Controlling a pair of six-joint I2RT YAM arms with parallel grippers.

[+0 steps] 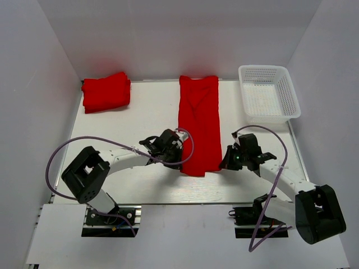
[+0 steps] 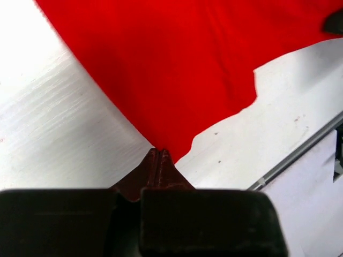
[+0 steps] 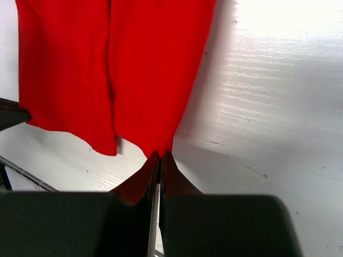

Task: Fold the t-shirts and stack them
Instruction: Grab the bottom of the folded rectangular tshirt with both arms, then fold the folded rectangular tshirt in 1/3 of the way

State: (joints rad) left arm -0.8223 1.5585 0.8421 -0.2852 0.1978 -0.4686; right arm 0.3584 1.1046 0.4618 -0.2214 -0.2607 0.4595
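Long t-shirt (image 1: 198, 120): plain bright red, soft cloth, doubled lengthwise into a narrow strip with faint creases running along it. It lies flat on the white table (image 1: 151, 112), just left of the white mesh basket (image 1: 268, 92). Its far end is about level with the basket's far rim, and its near end reaches well nearer than the basket. The near hem is uneven, and the right wrist view shows two layers there.

Folded t-shirt (image 1: 106, 91): same red, a compact bundle far left of the basket, at the table's far edge.

Left end effector (image 2: 159, 155): at the strip's near corner on the side away from the basket. Fingers together, pinching the hem's tip.

Right end effector (image 3: 161, 156): at the near corner on the basket side. Fingers together, clamped on the cloth's lowest point.
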